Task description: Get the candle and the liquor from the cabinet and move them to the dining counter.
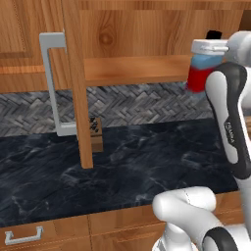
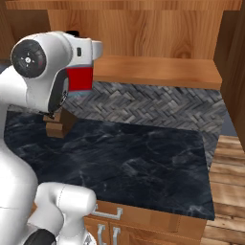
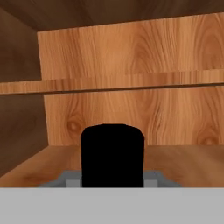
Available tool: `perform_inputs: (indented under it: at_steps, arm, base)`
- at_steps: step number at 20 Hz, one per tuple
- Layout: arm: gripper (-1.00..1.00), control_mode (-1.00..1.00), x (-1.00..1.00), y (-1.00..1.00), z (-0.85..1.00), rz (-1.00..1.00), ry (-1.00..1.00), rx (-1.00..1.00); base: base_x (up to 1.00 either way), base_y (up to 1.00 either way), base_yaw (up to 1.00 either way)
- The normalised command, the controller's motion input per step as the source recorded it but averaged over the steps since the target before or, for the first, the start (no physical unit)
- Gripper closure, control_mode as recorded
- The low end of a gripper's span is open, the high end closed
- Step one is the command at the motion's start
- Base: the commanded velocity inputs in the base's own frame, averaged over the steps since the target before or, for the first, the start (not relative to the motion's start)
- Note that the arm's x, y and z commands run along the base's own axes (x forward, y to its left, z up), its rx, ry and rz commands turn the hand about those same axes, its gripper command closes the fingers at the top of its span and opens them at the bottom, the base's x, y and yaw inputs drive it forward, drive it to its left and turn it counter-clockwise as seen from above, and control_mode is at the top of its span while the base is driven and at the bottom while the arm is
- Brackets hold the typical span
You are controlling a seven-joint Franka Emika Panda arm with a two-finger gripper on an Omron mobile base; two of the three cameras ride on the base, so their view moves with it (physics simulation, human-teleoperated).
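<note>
Red-bodied, blue-shouldered and black-capped, the liquor [image 1: 200,73] hangs at the open cabinet's [image 1: 147,29] shelf edge, above the bench [image 1: 147,162], apparently clamped in the gripper [image 1: 208,49]; likely rigid, slick glass, best held across its flat sides

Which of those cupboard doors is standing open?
The door with the long silver handle, seen edge-on, swung out over the black counter. The panelled door left of it sits flat and shut.

Liquor [image 1: 198,77] upright, red body, black cap, at open cabinet [image 1: 127,68] shelf edge
</note>
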Motion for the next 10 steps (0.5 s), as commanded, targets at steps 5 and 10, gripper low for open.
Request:
perform_inputs:
  at_steps: [5, 10]
  arm:
    - [1.0, -1.0, -0.91, -0.02, -0.25, 0.0, 0.05, 0.0]
    - [1.0, -1.0, -0.41, 0.05, 0.05, -0.01, 0.1, 0.0]
  base:
    - [0.0, 0.0, 0.0]
    - [0.0, 0.0, 0.0]
